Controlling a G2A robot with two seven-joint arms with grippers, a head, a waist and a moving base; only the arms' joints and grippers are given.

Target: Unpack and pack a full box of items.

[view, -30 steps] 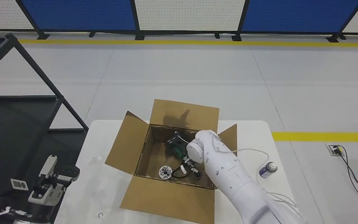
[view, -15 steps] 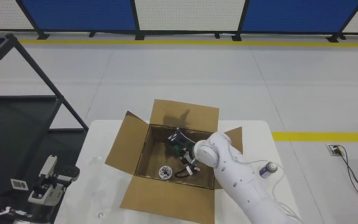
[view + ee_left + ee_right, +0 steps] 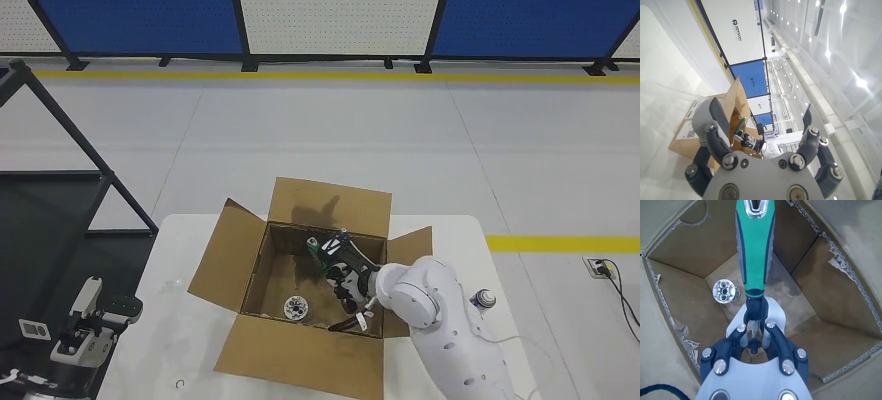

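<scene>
Unpacking is the step in hand, judging by the layout. The right claw [image 3: 755, 311] is pinched together on the dark neck of a green-handled tool [image 3: 754, 247], whose handle points straight out from the fingertips, over the inside of the open cardboard box [image 3: 677, 247]. The tool hangs clear of the box floor. Below the claw and a little to one side of the handle, a round metal part [image 3: 724, 291] lies on the floor of the box, apart from the tool.

The left claw [image 3: 762, 111] is spread wide with nothing between its pads, held well away from the box and beside it.

Next, in my judgement, the tool has to rise clear of the box walls and raised flaps, then travel out to the table, where a small can [image 3: 484, 298] stands just beyond the box.

Writing: a white label [image 3: 691, 123] with a code patch sits on the box's outer wall; its text is too small to make out. The wall panels beyond carry printed marks, not read out here.
</scene>
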